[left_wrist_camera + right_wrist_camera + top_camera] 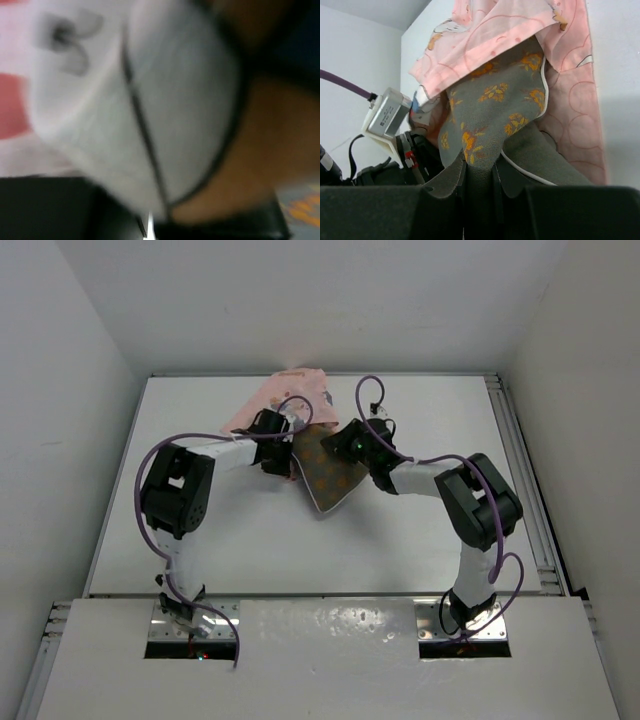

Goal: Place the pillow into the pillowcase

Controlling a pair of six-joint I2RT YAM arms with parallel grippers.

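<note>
The pink bunny-print pillowcase [288, 392] lies at the back of the table. The brown patterned pillow [328, 478] sticks out from under its near edge, tilted. My right gripper [338, 445] is shut on the pillow's edge. In the right wrist view the grey-brown cloth with orange flowers [495, 105] is pinched in my right gripper [479, 180], and its far end goes under the pillowcase [485, 35]. My left gripper [283, 443] is at the pillowcase's opening. Its view is blurred, filled by white bunny print [175, 100], with my left gripper [150, 225] closed on the fabric.
The white table [400, 540] has walls at the left, back and right. A metal rail [525, 480] runs along its right side. Purple cables loop over both arms. The left arm's wrist [387, 115] shows beside the pillow in the right wrist view.
</note>
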